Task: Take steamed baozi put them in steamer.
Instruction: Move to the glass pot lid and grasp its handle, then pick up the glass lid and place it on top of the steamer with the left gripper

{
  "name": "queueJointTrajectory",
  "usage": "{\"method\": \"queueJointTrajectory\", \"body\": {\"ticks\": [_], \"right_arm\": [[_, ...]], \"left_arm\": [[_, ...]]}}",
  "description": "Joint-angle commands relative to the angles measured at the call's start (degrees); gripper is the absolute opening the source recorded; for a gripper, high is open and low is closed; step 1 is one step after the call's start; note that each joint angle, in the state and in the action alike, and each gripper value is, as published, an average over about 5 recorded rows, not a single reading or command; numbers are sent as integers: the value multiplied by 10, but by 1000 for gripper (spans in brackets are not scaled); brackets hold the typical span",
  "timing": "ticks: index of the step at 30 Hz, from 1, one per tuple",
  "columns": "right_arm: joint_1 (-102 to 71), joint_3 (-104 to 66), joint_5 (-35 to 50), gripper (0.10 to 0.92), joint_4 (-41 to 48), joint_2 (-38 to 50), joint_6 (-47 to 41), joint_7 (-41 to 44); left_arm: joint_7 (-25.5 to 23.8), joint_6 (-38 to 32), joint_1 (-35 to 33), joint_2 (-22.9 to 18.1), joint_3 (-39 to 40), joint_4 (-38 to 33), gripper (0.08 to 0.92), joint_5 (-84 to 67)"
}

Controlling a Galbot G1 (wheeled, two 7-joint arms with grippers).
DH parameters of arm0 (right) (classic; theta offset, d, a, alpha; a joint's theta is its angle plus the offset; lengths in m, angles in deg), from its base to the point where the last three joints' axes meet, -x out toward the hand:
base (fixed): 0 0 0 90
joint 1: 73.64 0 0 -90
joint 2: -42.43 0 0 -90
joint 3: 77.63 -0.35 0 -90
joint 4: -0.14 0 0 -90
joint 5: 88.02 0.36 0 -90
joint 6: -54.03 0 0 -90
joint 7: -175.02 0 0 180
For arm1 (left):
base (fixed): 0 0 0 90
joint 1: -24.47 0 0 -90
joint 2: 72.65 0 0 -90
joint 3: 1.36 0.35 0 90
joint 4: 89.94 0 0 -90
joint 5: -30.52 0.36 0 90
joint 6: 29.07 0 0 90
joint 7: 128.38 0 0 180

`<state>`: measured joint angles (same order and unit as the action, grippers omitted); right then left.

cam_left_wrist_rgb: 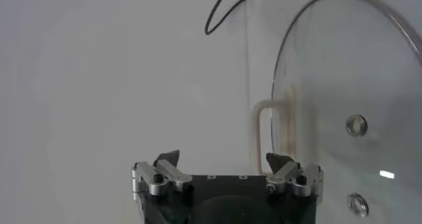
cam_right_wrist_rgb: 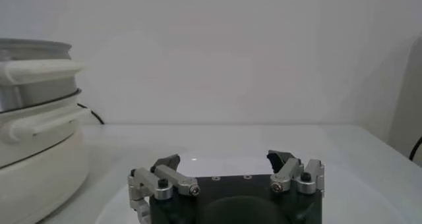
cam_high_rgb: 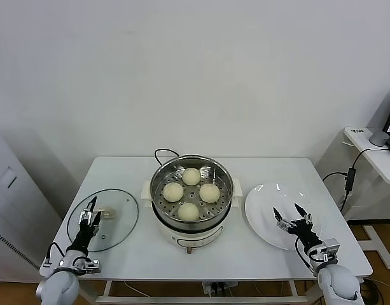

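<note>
Cream-white baozi (cam_high_rgb: 191,194), four of them, already sat on the perforated tray inside the steamer (cam_high_rgb: 225,201) at the middle of the table (cam_high_rgb: 271,166), so we judged the loading done. The plate (cam_high_rgb: 261,206) just right of the pot was bare, and our right gripper (cam_high_rgb: 292,215) hovered over its near side, jaws spread wide and holding nothing. Our left gripper (cam_high_rgb: 91,211) hung over the glass lid (cam_high_rgb: 121,219), equally wide open and empty. From the left gripper the steamer lay to the right and slightly forward; the lid was the left arm's to reach, should covering follow. The buns were round, with no long axis. We could read no brand, label or writing anywhere.
</note>
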<state>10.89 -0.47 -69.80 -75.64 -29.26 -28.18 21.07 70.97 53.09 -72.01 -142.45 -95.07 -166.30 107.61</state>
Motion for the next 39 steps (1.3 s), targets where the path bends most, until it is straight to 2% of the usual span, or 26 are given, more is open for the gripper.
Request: {"method": "queueJointTrajectory", "body": {"ticks": [1, 5, 8, 21, 29, 32, 39], "right_arm": [[1, 0, -1, 823, 2, 0, 0, 0], [1, -3, 0, 823, 3, 1, 0, 0], [2, -6, 0, 823, 6, 1, 1, 1], [2, -9, 1, 823, 4, 2, -1, 0], [2, -9, 0, 823, 3, 3, -2, 0], [3, -7, 0, 823, -1, 4, -5, -1], [8, -3, 2, 823, -8, 9, -9, -3]], "left_arm": [[2, 1, 33, -4, 4, 31, 822, 20], [1, -1, 33, -5, 2, 35, 798, 19], [-1, -2, 30, -5, 1, 36, 739, 17], [4, -19, 25, -9, -4, 30, 358, 8], [-12, -12, 3, 10, -7, -49, 132, -32], [-39, 6, -7, 28, -7, -101, 101, -66], [-137, 83, -25, 98, -4, -220, 101, -177]]}}
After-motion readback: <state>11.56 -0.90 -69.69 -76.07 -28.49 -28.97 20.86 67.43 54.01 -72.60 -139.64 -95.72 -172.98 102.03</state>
